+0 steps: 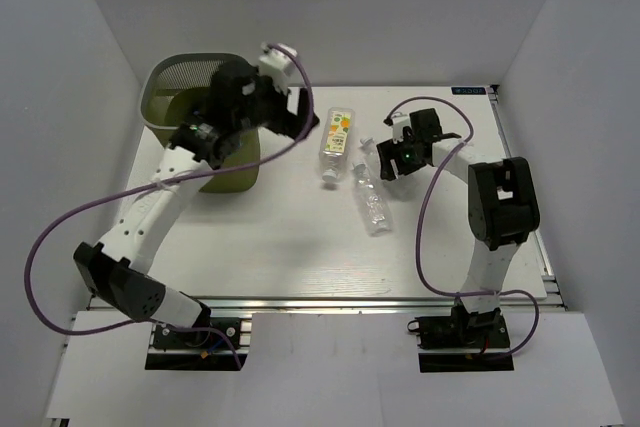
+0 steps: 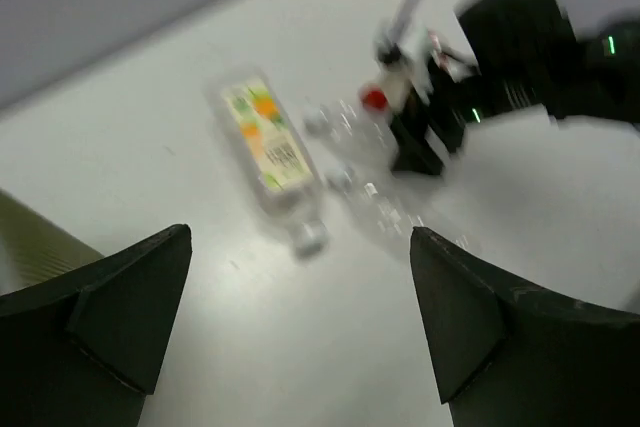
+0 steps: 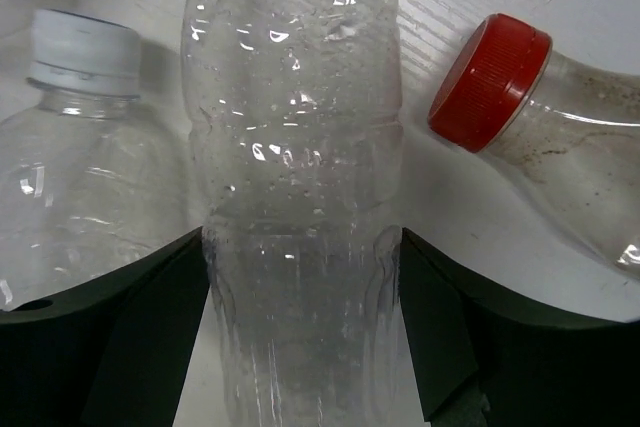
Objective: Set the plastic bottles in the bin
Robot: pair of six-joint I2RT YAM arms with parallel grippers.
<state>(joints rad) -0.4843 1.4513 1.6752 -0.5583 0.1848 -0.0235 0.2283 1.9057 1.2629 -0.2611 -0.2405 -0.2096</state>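
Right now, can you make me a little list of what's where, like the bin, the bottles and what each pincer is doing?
bin: olive mesh, at the far left of the table
left pincer: open, holding nothing
right pincer: fingers pressed on both sides of a clear bottle
neighbours: white-capped bottle on one side, red-capped bottle on the other
labelled bottle: lying on the table, untouched
bottles inside the bin: cannot tell
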